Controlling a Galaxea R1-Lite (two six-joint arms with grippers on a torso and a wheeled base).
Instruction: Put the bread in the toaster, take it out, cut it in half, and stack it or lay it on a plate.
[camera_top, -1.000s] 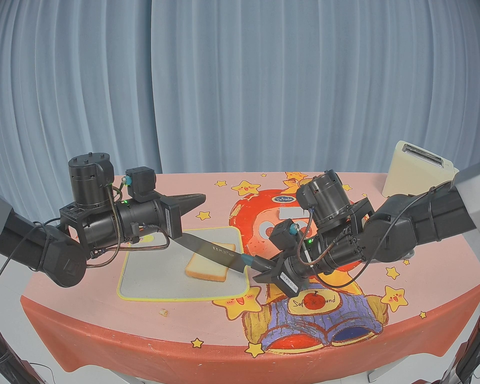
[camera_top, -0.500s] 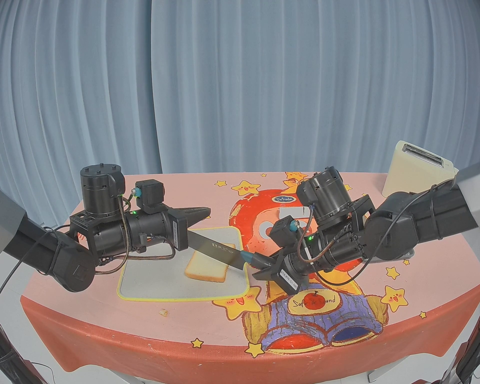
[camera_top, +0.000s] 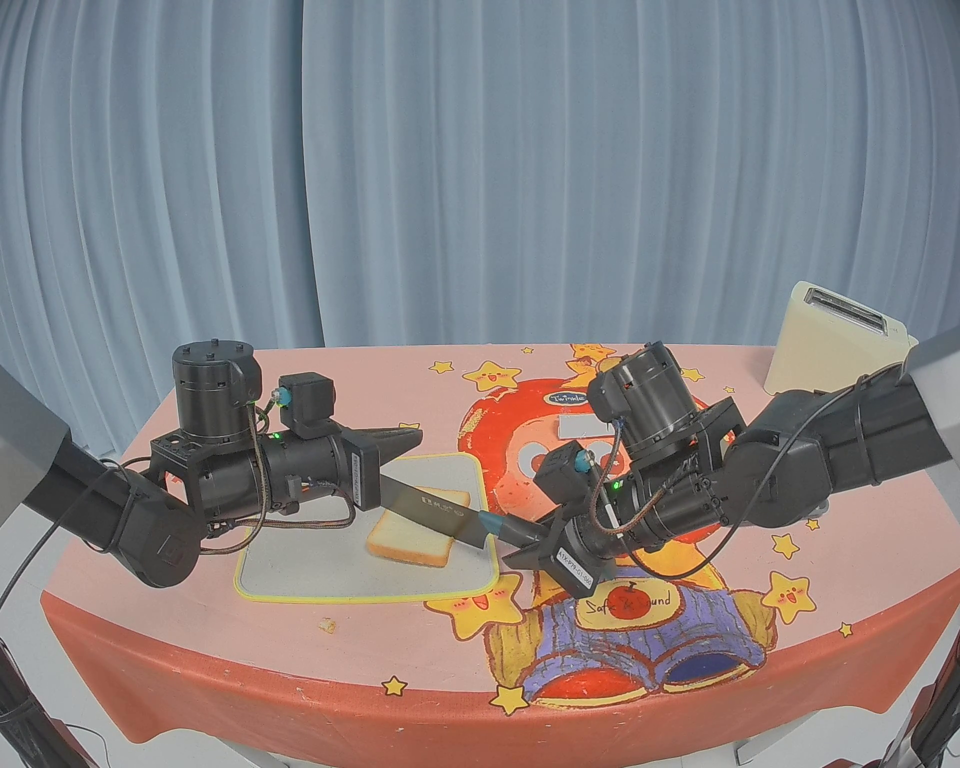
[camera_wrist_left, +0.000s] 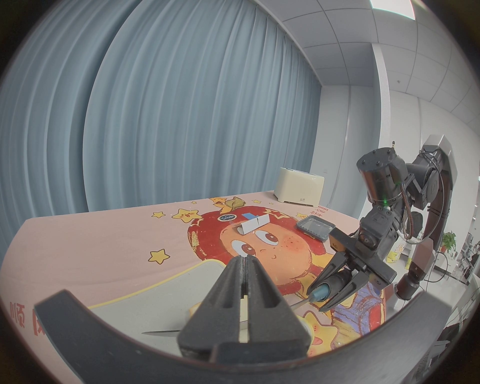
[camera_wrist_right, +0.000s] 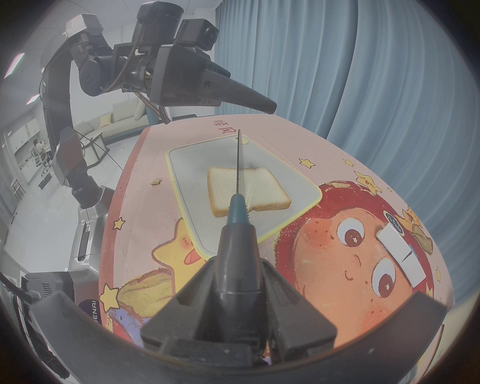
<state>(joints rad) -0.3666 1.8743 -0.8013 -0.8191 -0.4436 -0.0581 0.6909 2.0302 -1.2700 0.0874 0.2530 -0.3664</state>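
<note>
My empty left gripper (camera_top: 408, 437), clenched, has sunk toward the mat's (camera_top: 300, 565) far edge; my right gripper (camera_top: 522, 532) still clasps the knife (camera_top: 430, 503) across the bread (camera_top: 403, 541).

Right gripper (camera_top: 522, 543) is clamped on the knife (camera_top: 432, 504) handle, with the blade upright on its edge across the bread (camera_top: 410, 535), tip pointing toward the table's left edge. The slice sits whole on the grey cutting mat (camera_top: 300, 565) in the left front part of the table (camera_top: 420, 650). Left gripper (camera_top: 412, 436) hovers over the mat's far edge, jaws together, holding nothing. The toaster (camera_top: 835, 340) stands at the far right corner. A crumb (camera_top: 327, 626) lies near the front edge.
</note>
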